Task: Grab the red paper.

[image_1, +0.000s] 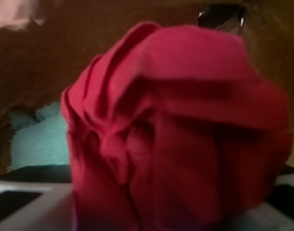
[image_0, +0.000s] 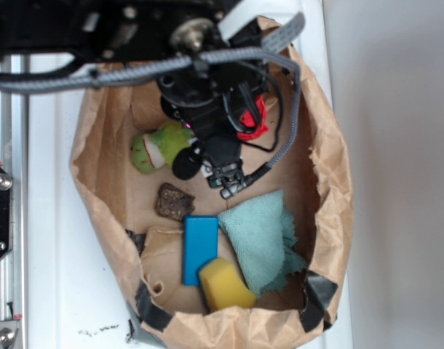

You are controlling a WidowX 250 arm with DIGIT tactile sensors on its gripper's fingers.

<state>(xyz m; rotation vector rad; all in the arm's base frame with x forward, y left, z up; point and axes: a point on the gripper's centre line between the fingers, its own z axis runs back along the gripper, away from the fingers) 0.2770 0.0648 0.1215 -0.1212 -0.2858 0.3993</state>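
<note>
While the black arm fills the upper middle of the exterior view, the gripper (image_0: pixel 240 120) beneath it is hidden, so how far it is open cannot be told. Just right of the arm, inside the brown paper bag (image_0: pixel 337 182), peeks the red paper (image_0: pixel 254 120). Crumpled and blurred, it fills the wrist view, a teal cloth (image_1: pixel 38 139) behind at left.

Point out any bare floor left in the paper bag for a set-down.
Free: brown floor between the teal cloth and the bag's right wall, and a small patch left of the blue block. Crowded: the bottom end, with block, yellow sponge and cloth packed together, and the top end, where the arm covers the red paper beside the green plush toy.
</note>
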